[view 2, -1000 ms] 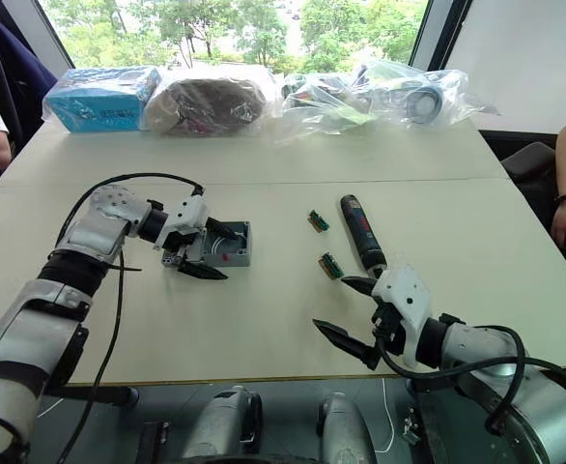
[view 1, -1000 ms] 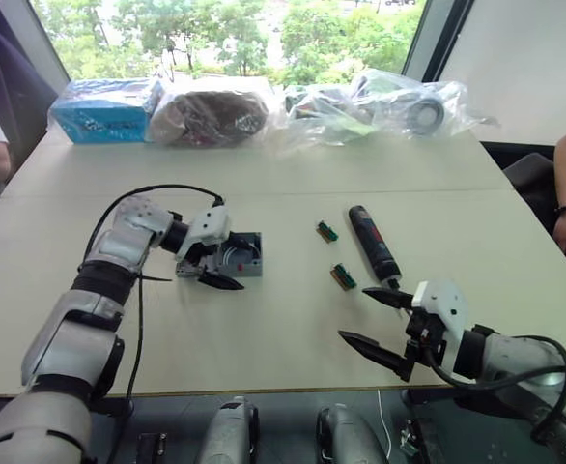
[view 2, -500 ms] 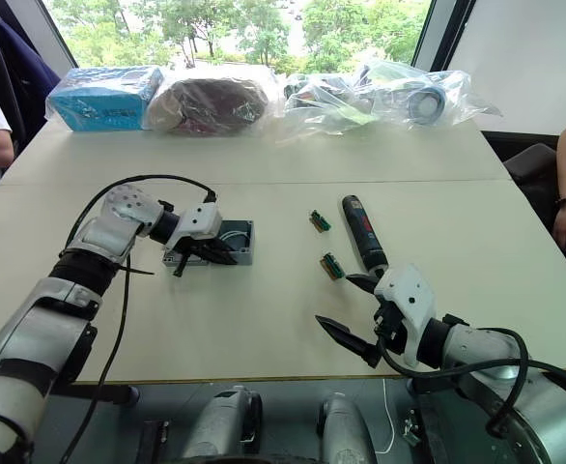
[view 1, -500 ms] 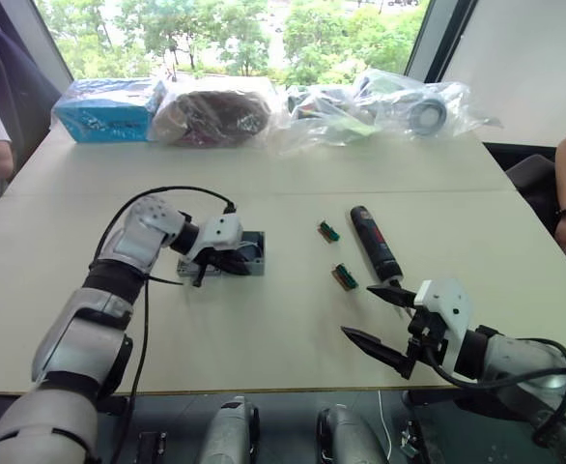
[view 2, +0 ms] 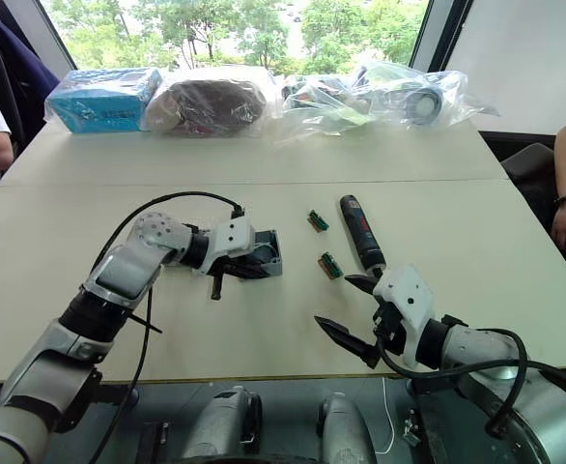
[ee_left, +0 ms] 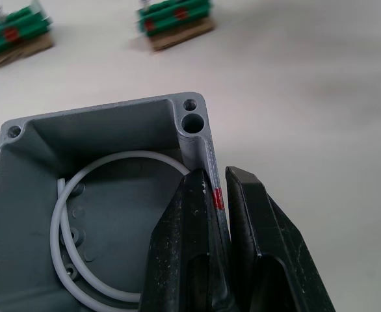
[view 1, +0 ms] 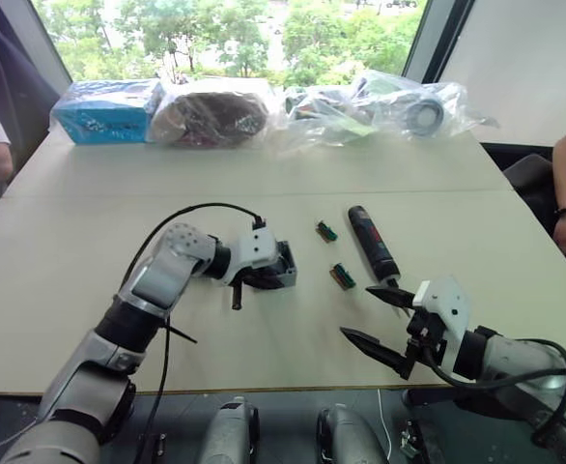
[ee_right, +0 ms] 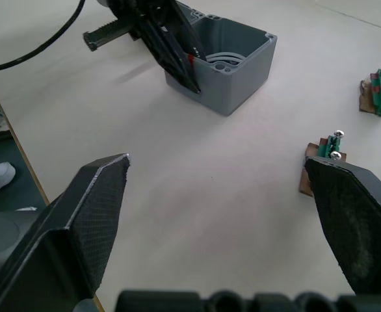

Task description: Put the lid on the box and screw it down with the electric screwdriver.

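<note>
The left gripper (ee_left: 218, 214) pinches one wall of the box (view 1: 275, 273), one finger inside and one outside; it has dragged the box rightward since a second ago, nearer two green pieces (view 1: 341, 276). The right gripper (view 1: 378, 320) hangs wide open, near the one screwdriver (view 1: 373, 244) lying beyond it.

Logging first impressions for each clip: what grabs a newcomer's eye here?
The left gripper, jaws pinched on one wall of the open grey box at mid-table, a white wire coiled inside. Then the right gripper, jaws wide open, hovering near the table's front edge just short of the black electric screwdriver and two small green pieces.
</note>
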Robot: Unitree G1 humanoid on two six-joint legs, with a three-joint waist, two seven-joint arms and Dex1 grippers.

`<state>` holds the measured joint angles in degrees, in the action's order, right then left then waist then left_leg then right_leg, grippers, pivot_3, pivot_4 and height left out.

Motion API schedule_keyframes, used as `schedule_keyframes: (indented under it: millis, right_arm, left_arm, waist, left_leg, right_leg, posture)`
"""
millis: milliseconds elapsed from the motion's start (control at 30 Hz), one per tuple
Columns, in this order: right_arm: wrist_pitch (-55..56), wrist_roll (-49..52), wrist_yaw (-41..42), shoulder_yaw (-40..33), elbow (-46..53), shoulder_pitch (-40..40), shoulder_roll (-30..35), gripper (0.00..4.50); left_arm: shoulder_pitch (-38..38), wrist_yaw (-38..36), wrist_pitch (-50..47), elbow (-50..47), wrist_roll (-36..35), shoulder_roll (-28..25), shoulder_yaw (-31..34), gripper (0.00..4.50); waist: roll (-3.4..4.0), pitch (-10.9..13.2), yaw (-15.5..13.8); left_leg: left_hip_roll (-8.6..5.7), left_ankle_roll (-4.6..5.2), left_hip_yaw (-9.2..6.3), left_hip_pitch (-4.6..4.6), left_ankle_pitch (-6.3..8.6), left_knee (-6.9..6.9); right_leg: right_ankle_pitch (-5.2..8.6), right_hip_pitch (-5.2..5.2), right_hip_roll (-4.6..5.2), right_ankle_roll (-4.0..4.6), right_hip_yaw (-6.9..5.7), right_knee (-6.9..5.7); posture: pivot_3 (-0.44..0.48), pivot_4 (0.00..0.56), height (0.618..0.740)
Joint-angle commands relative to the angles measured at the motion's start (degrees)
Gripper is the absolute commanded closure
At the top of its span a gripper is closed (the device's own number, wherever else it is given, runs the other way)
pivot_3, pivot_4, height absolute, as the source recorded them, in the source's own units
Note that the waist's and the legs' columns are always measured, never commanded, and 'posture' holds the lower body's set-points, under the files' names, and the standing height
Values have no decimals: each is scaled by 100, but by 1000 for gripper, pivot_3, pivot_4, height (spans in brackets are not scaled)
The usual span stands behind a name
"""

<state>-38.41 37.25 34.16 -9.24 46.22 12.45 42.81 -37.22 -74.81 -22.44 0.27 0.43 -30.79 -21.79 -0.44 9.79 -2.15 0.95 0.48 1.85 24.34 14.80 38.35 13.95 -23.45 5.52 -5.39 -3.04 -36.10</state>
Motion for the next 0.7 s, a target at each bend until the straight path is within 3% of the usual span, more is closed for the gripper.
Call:
schedule_keyframes:
  millis: [33, 200, 300, 700]
  right_arm:
    - [54, 49, 53, 11, 172, -90, 14, 0]
    - [68, -1, 81, 62, 117, -176, 24, 0]
    - [84, -35, 88, 91, 105, -173, 19, 0]
    - [140, -159, 57, 158, 112, -113, -44, 0]
  left_arm:
    - [-88, -383, 919, 127, -173, -165, -5, 4428]
    - [-389, -1322, 2599, 1146, -393, -222, -95, 4428]
    - [-677, -1704, 2794, 1783, -663, -51, -118, 4428]
    - [-2222, -1769, 4723, 4394, -609, 574, -1034, 4428]
  waist:
    - [0, 0, -3]
    - [0, 0, -23]
    - [0, 0, -22]
    - [-2, 1, -9]
  left_leg:
    - [0, 0, 0, 0, 0, 0]
    - [0, 0, 2, 0, 0, 1]
    - [-2, 0, 3, 2, 0, 4]
    - [-2, 10, 0, 16, 6, 47]
  right_leg:
    - [2, 0, 0, 4, 0, 0]
    - [10, 0, 1, 18, 0, 1]
    - [10, 1, 1, 20, -2, 2]
    - [9, 7, 1, 18, -3, -1]
  posture:
    - [0, 150, 740]
    - [0, 150, 740]
    - [0, 150, 740]
    - [0, 150, 740]
